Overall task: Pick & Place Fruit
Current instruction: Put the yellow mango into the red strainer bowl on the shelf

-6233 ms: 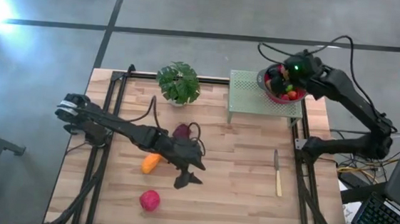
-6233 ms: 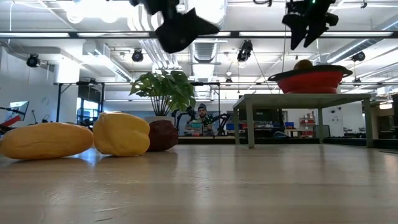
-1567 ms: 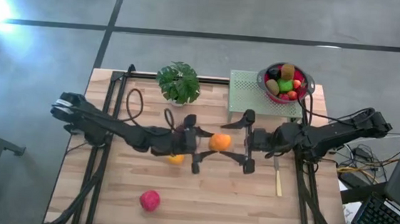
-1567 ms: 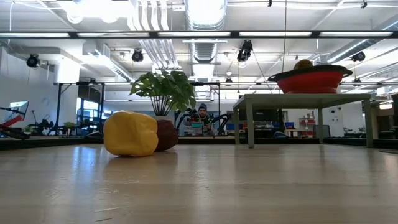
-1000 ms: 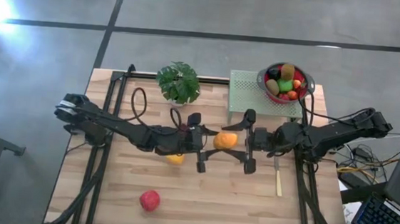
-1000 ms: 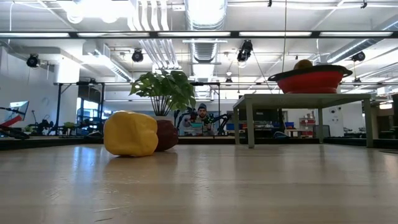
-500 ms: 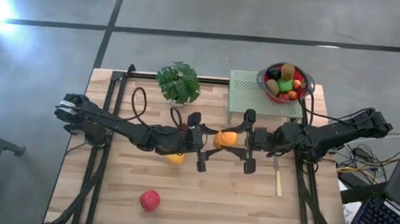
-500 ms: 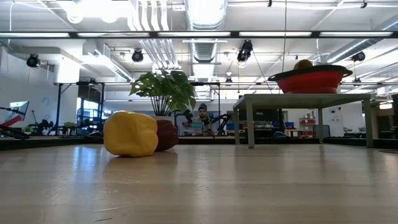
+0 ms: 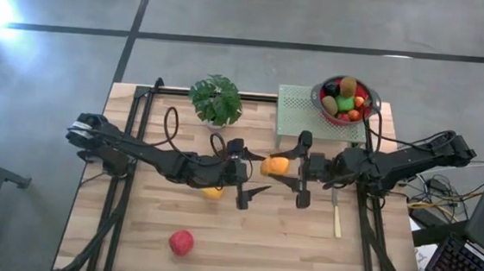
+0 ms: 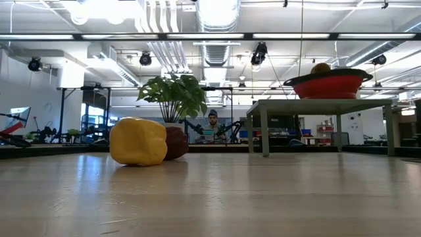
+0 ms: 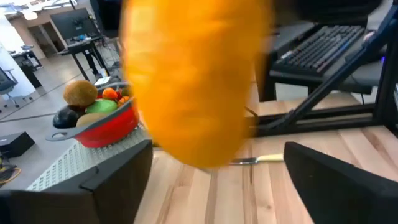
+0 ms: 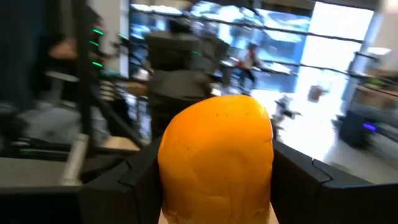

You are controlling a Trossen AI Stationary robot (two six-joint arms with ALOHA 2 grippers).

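The table (image 9: 303,244) was made of pale wooden planks with a dark metal frame along its sides. A smooth, rounded orange fruit (image 9: 275,165) was held up in the air over the middle of the table. It was gripped between the two dark fingers of the right end effector (image 9: 293,178), which were closed against its sides. In the right wrist view the orange fruit (image 12: 216,158) filled the gap between those fingers.

The left end effector (image 9: 254,178) was just beside the same fruit, facing the right one. Its fingers were spread wide and were not seen touching the fruit. In the left wrist view the fruit (image 11: 196,81) was seen blurred and close, above the open fingers.

A round red bowl (image 9: 330,113) sat on a pale green mesh stand (image 9: 300,114) at the far right corner. Small toy fruits (image 9: 345,100) in green, brown and red were piled in it. A bumpy red fruit (image 9: 181,242) lay near the front edge. A yellow fruit (image 9: 211,192) lay partly hidden under the left arm. A leafy potted plant (image 9: 215,100) stood at the back, and a slim knife (image 9: 335,215) lay on the right.

Only the low view showed the yellow fruit (image 10: 137,141) as a lumpy shape touching a dark maroon fruit (image 10: 175,143) behind it. No end effector was seen in that view.
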